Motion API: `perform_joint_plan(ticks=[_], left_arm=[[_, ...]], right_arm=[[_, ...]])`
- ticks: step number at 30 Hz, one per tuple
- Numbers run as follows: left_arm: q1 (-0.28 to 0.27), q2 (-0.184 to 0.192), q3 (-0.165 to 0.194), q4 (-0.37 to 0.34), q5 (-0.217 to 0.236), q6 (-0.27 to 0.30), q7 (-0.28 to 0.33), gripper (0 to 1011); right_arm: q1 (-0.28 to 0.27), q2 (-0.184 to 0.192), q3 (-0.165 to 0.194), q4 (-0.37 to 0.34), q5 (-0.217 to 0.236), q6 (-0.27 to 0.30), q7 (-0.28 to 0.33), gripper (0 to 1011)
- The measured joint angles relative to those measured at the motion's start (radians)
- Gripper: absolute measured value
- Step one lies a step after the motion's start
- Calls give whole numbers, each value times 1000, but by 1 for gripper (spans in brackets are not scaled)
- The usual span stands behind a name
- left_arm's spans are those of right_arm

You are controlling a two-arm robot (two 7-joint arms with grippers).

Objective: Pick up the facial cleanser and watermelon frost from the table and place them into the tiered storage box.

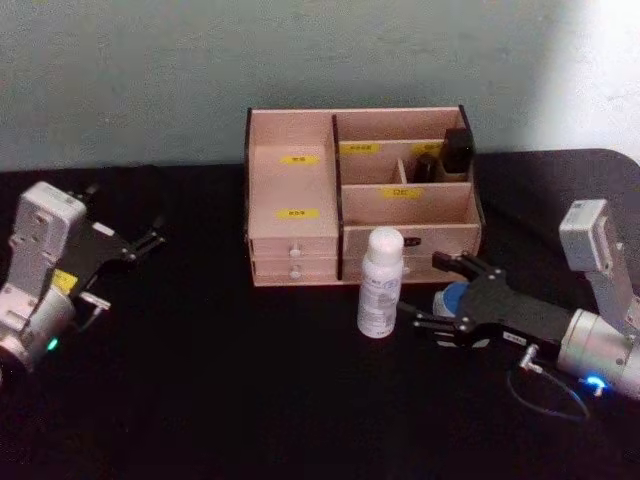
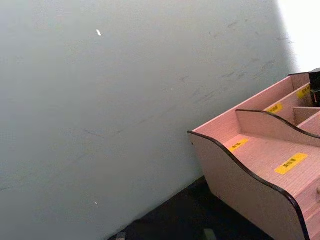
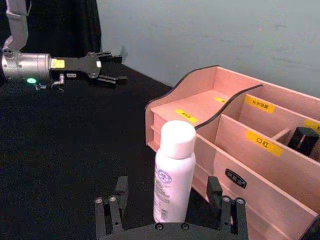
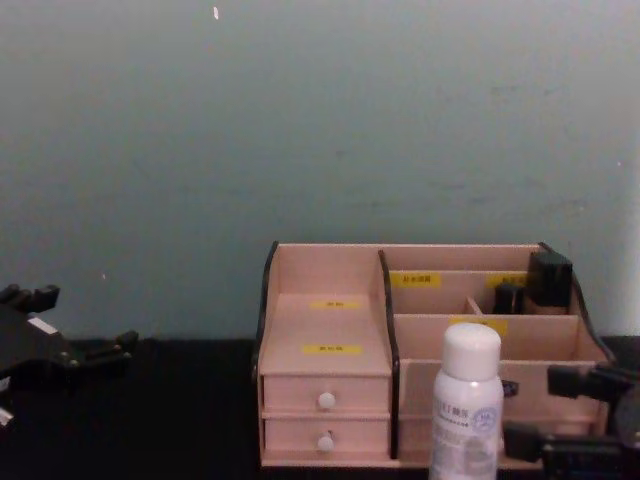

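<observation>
A white bottle with a white cap (image 1: 380, 283) stands on the black table in front of the tiered storage box (image 1: 300, 160); I take it for the facial cleanser (image 3: 172, 175). My right gripper (image 1: 420, 286) is open and low at the bottle's right side, its fingers (image 3: 120, 189) pointing at the bottle but not yet around it. A small blue round shape (image 1: 455, 297) shows at this gripper's base; I cannot tell what it is. I cannot make out the watermelon frost for sure. My left gripper (image 1: 135, 262) is open and parked at the far left.
The storage box (image 4: 330, 320) has two white-knobbed drawers (image 4: 326, 401) and yellow labels. Dark items (image 1: 456, 150) stand in its back right compartment. A grey wall (image 2: 125, 100) rises right behind the box. Bare black tabletop (image 1: 220, 380) lies in front and to the left.
</observation>
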Motion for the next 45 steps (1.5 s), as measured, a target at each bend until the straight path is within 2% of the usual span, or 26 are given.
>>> perform_joint_plan(ticks=[13, 26, 37, 45], left_arm=[[0, 0, 0, 0, 0, 0, 0, 1001], [0, 0, 0, 0, 0, 0, 0, 1001], [0, 0, 0, 0, 0, 0, 0, 1001], [0, 0, 0, 0, 0, 0, 0, 1001]], right_arm=[[78, -67, -39, 105, -30, 20, 29, 1000], [134, -116, -60, 182, -42, 25, 38, 1000], [165, -143, -71, 222, -45, 22, 47, 1000], [173, -148, -76, 230, -50, 17, 50, 1000]])
